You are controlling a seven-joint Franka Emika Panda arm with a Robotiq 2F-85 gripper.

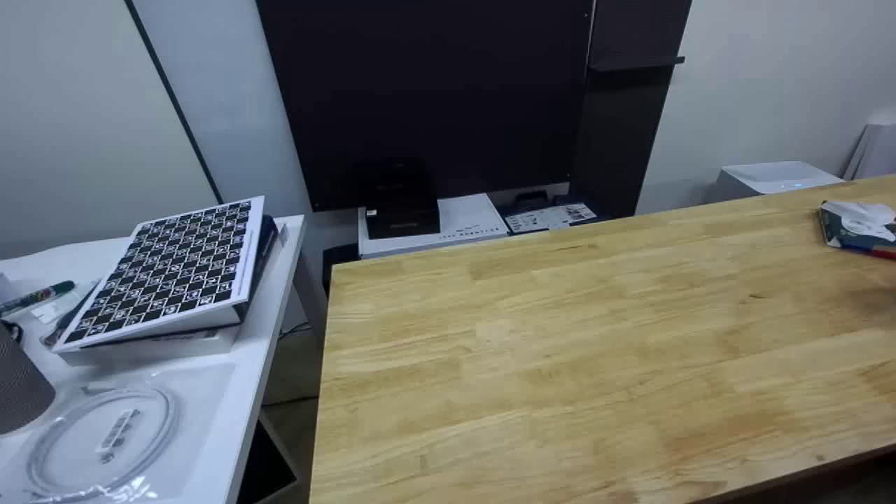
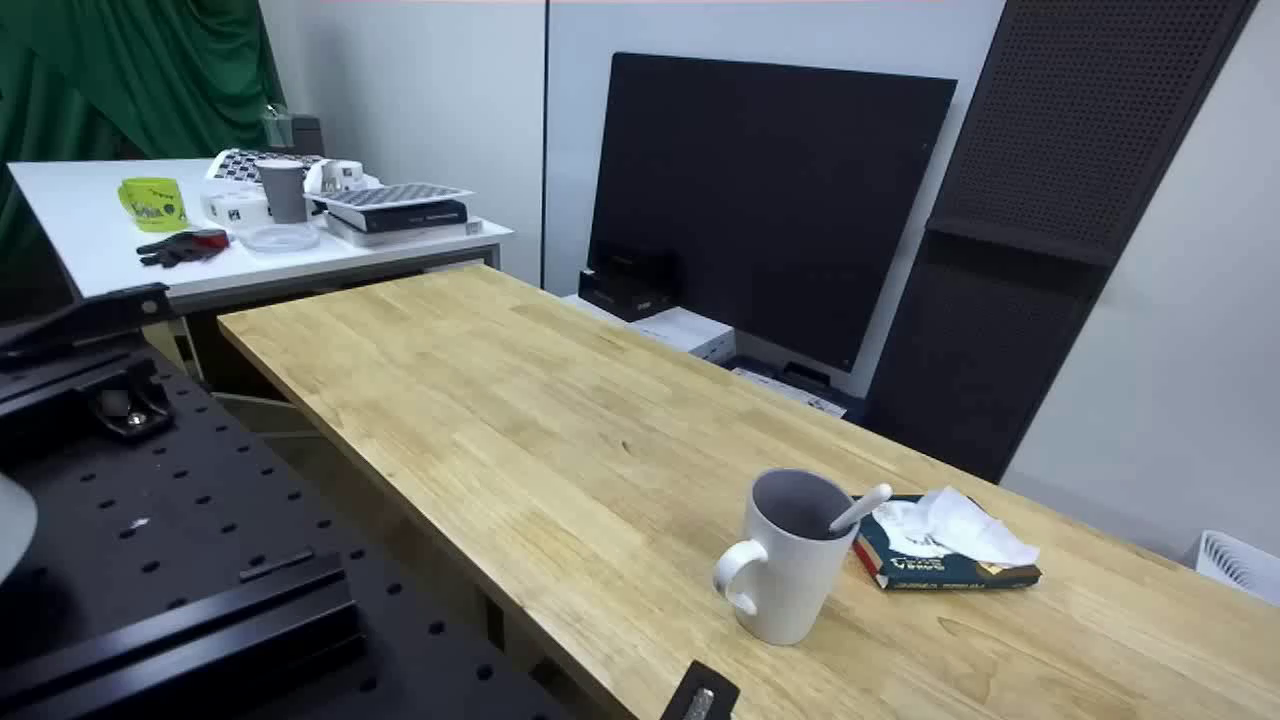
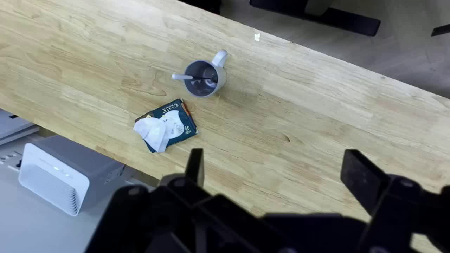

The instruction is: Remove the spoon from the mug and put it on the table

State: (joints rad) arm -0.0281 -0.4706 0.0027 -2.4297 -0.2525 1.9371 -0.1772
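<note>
Beyond the gripper [image 3: 275,167], the spoon [image 3: 187,77]

the bits we can't see

in an exterior view, the mug [image 2: 795,590] hides the low end of the spoon [image 2: 862,508]. in the wrist view, that end is dark and hard to make out. the gripper [image 3: 273,161] is blurry there, and the bottom edge cuts it off.

in an exterior view, the right edge chops the tissue pack [image 1: 841,236], and the table [image 1: 560,350] runs off that side too. at the left, a grey thing [image 1: 21,381] is cut off, and the label [image 1: 119,428] on the cable bag [image 1: 84,448] is too small to read.

in an exterior view, a black piece [image 2: 692,680] is cut by the bottom edge; i can't tell what it is.
</note>
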